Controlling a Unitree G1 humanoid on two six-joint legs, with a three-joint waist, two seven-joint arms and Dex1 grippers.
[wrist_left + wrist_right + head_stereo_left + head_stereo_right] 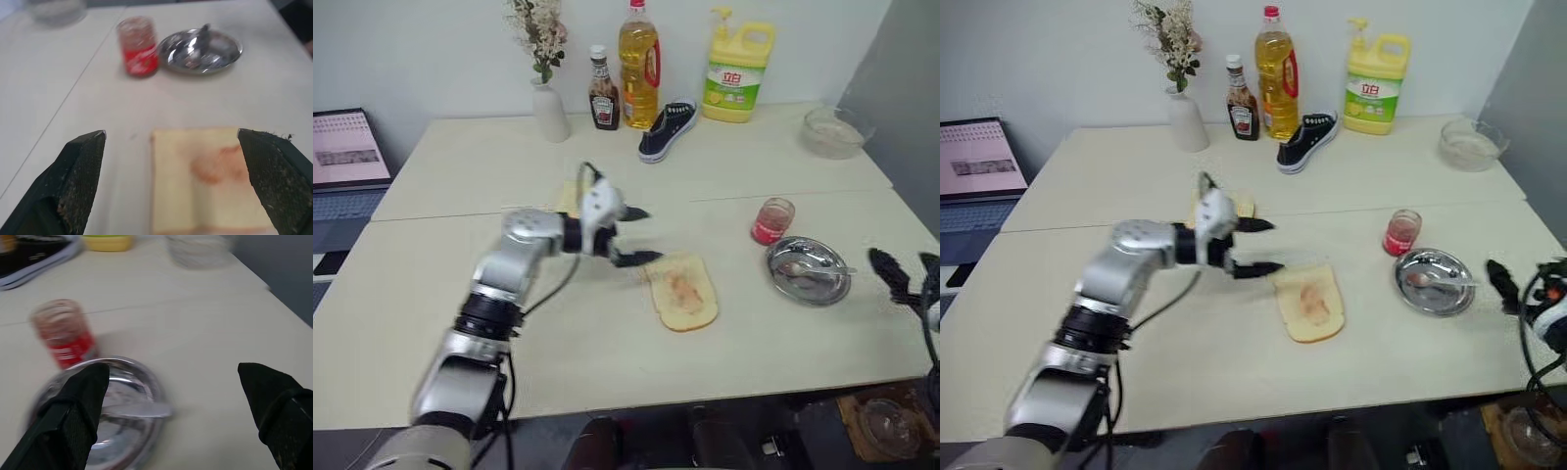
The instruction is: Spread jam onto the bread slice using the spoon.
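Pale surface [607, 372], two joined boards with a seam running across the middle. Along its far edge, largest first: a yellow detergent jug [737, 67], an oil bottle [639, 64], a white vase [550, 111] with dried flowers, a dark shoe [667, 130] and a brown sauce bottle [603, 91]. A clear glass bowl [834, 132] sits near the far right corner. A laptop [347, 152] stands off the left edge.

Left claw [635, 236]: held just above the middle of the surface, pointing toward the right edge, its two black fingers spread wide apart and holding nothing. Bread slice [681, 291]: flat on the surface near the middle, just beyond the left claw's fingertips, with a reddish smear of jam on its pale centre. A smaller slice [1242, 206] lies behind the left claw.

Round steel dish [809, 269]: between the bread slice and the right edge. Spoon [819, 268]: lying in this dish, handle toward the right edge. Jam jar [771, 220]: upright just beyond the dish, on its far side.

Right claw [907, 274]: at the right edge, beside the dish, fingers wide apart, empty.
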